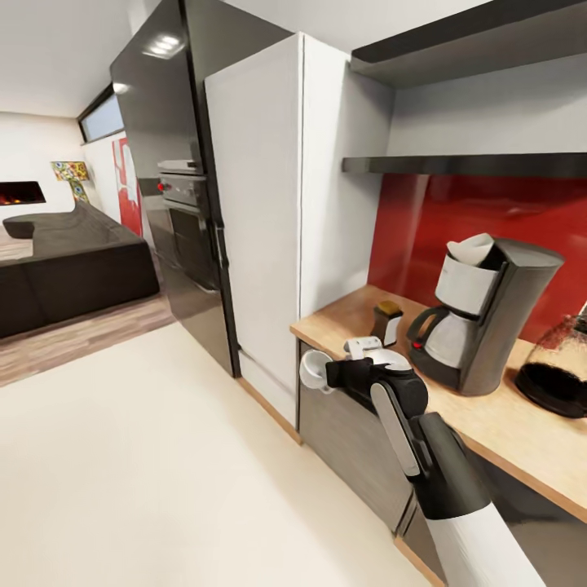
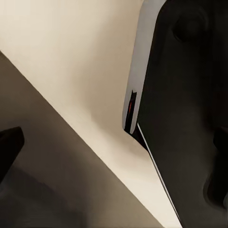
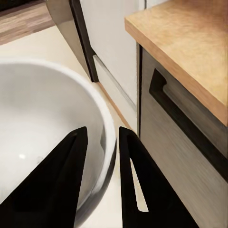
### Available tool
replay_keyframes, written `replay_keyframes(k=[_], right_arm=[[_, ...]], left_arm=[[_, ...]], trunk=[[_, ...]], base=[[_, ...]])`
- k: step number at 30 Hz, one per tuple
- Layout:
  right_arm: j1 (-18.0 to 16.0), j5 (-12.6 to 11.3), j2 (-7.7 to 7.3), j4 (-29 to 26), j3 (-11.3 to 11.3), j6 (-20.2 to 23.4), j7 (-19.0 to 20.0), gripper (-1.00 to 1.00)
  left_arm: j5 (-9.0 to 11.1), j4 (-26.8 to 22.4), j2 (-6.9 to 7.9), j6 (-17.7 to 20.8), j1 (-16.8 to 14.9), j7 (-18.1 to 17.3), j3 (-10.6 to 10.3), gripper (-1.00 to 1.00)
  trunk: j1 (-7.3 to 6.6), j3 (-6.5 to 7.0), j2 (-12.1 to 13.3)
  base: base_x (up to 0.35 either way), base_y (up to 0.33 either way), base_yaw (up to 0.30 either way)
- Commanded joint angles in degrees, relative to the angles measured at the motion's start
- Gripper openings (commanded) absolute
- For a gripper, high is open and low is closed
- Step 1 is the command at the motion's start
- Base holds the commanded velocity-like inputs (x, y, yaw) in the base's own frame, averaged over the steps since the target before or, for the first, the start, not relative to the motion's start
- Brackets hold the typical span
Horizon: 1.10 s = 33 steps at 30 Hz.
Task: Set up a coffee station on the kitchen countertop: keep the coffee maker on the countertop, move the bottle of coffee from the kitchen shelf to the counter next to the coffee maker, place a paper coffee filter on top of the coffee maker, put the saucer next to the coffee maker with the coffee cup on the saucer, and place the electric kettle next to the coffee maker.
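— Grip first: what was the right claw (image 3: 103,132) doing?

— It was closed on the coffee cup (image 3: 42,118), pinching the rim wall, with one finger (image 3: 61,175) inside the bowl and the other outside. Of the left claw I could not tell whether it was open or shut.

— And the cup, how would it handle?

— Light, stiff and glazed, I judged, so slippery and likely to chip. A pinch on one thin wall could let it swing or slide, so a slow, level carry seemed wise. The little handle was not visible, and the rim looked like the better hold anyway.

— What lay beyond the claw?

— Just beside it was a grey cabinet front (image 3: 185,142) with a dark handle slot. Above that was the edge of the kitchen countertop (image 3: 190,47). The cup hung off the counter, in front of that edge. Past the claw, on the worktop, sat a white dish, probably the saucer (image 1: 383,355). Behind it stood the bottle of coffee (image 1: 388,322).

— Farther out?

— Farther out stood the coffee maker (image 1: 489,326), with the paper coffee filter (image 1: 473,249) on top. The electric kettle (image 1: 562,367) was farthest from the claw, and the kitchen shelf (image 1: 465,164) hung above.
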Motion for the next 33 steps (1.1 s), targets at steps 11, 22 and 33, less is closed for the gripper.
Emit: replay_keyframes(k=[11, 22, 33], right_arm=[[-0.1, -0.5, 0.02, 0.1, 0.0, 0.2, -0.3, -1.0], [-0.1, -0.6, 0.03, 0.0, 0.1, 0.1, -0.3, -1.0], [0.0, -0.6, 0.02, 0.0, 0.1, 0.2, -0.3, -1.0]], left_arm=[[0.0, -0.1, 0.01, -0.1, 0.0, -0.3, 0.4, 1.0], [0.1, 0.0, 0.01, 0.0, 0.0, -0.3, 0.4, 1.0], [0.1, 0.0, 0.01, 0.0, 0.0, -0.3, 0.4, 1.0]], trunk=[[0.04, -0.05, 0.0], [0.04, 0.14, 0.0], [0.04, 0.59, 0.0]], base=[[0.295, 0.2, -0.01], [0.195, 0.179, -0.108], [0.007, 0.005, -0.269]])
